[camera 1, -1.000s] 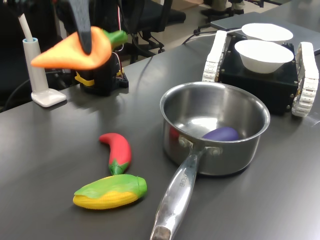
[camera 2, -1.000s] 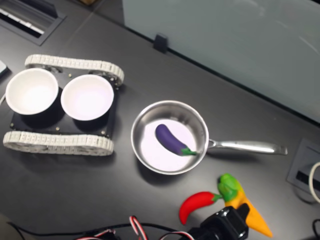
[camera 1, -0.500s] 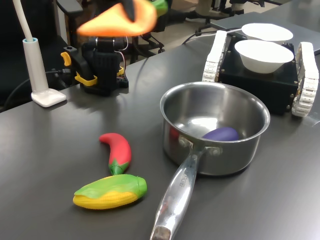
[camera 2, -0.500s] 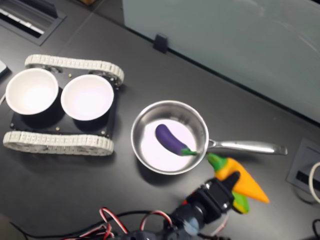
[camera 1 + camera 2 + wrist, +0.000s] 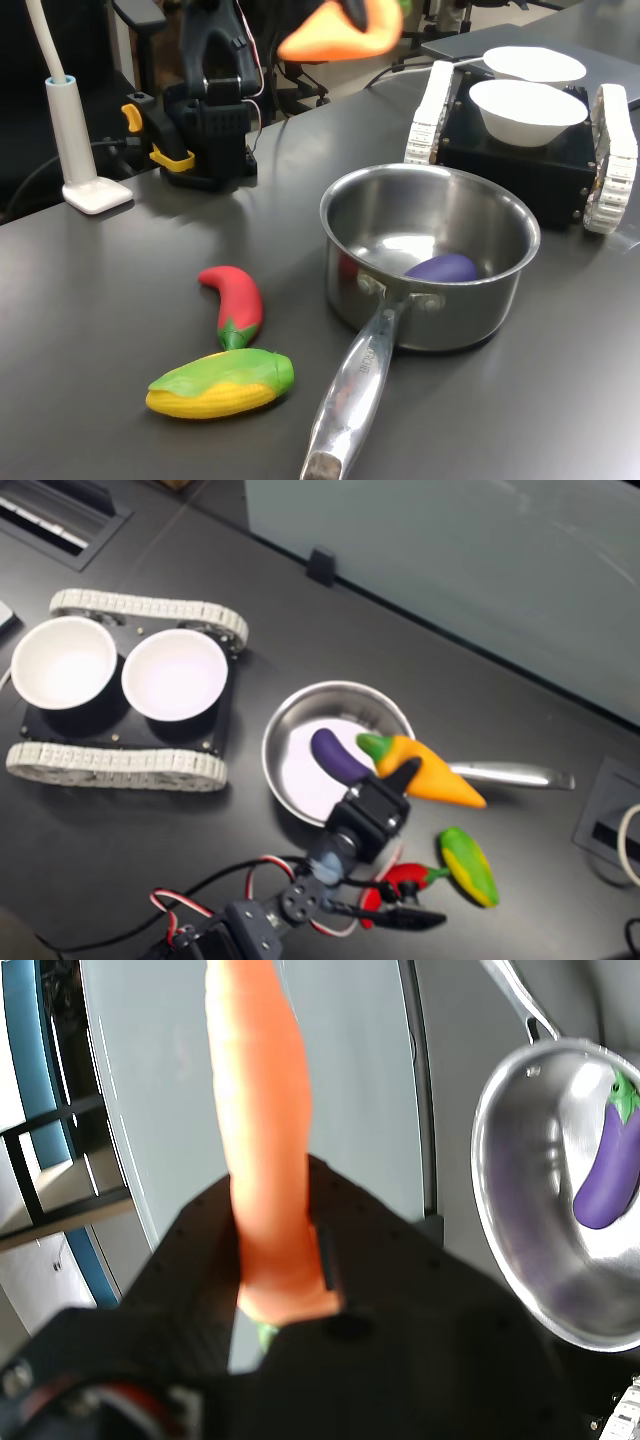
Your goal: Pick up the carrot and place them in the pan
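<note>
A: What is being shown in the wrist view?
B: The carrot [image 5: 262, 1150] is being gripped by the end effector [image 5: 285, 1295] near its green end. The pan [image 5: 520, 1210] is being seen beyond, with a purple eggplant [image 5: 608, 1178] lying inside.

A: And in the first exterior view?
B: The carrot [image 5: 345, 28] is being held high in the air, above the pan's handle side. A red chili [image 5: 235, 303] and a corn cob [image 5: 222, 384] are lying on the desk [image 5: 90, 300], at the first exterior view's left of the pan.

A: The second exterior view?
B: The carrot [image 5: 428, 771] is being carried over the pan's [image 5: 290, 742] handle-side rim, clamped by the end effector [image 5: 402, 777]. Two white bowls [image 5: 175, 674] are resting side by side, on a tracked base.
</note>
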Robot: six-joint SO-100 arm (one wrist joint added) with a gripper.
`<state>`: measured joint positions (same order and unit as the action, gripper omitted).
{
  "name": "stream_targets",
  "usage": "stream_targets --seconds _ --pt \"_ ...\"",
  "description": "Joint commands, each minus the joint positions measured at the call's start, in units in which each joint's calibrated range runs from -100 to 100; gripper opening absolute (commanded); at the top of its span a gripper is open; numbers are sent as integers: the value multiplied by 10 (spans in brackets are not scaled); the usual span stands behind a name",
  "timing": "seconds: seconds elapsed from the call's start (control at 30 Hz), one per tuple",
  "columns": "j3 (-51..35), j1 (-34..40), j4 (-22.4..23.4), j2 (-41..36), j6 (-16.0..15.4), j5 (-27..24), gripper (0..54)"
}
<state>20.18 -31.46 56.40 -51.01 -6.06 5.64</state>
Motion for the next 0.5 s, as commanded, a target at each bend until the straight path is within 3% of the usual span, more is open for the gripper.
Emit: stream_targets --seconds 0.0,0.1,0.23,0.33,0.47 --pt "22 65 -54 -54 29 -4 3" --pt "64 124 -70 -74 66 -3 3" --pt "111 178 -92 -86 78 -8 3" --pt "142 233 -103 -94 109 -10 3" --pt "172 263 -113 -98 113 -15 3"
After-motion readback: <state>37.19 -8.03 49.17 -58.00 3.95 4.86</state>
